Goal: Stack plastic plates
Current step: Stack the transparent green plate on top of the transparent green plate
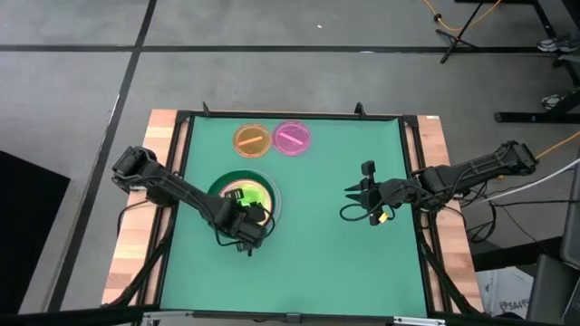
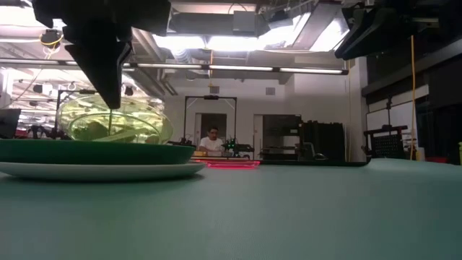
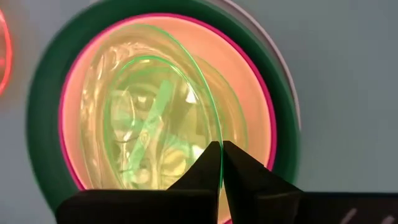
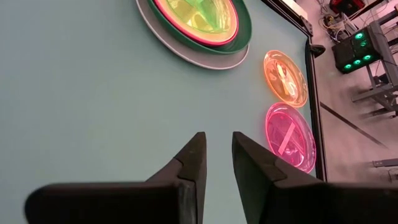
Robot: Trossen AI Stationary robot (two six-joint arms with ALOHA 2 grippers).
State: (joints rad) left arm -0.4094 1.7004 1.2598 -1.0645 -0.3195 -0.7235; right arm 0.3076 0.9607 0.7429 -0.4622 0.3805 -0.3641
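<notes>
A stack stands left of the table's middle: a large white plate (image 2: 101, 171) at the bottom, a dark green plate (image 2: 94, 152) on it, then a magenta plate (image 3: 68, 99) and a cream plate (image 3: 242, 81). My left gripper (image 3: 221, 152) is over the stack's near side, shut on a small translucent green plate (image 2: 115, 119). A small orange plate (image 1: 252, 139) and a small pink plate (image 1: 291, 139) lie flat side by side near the far edge. My right gripper (image 4: 219, 146) hovers right of the middle, open, with nothing between its fingers. My left gripper pinches the translucent green plate's thin rim (image 3: 219, 138) between its two fingertips, on the plate's near side. The fingers come from above, pointing steeply down. The plate sits tilted over the cream plate, held rim uppermost. Its low side is hidden behind the dark green plate's rim.
The green table mat (image 1: 362, 263) has bare room in the middle and along the near edge. A black frame (image 1: 412, 163) borders the mat. In the low view a person (image 2: 211, 142) sits far behind the table.
</notes>
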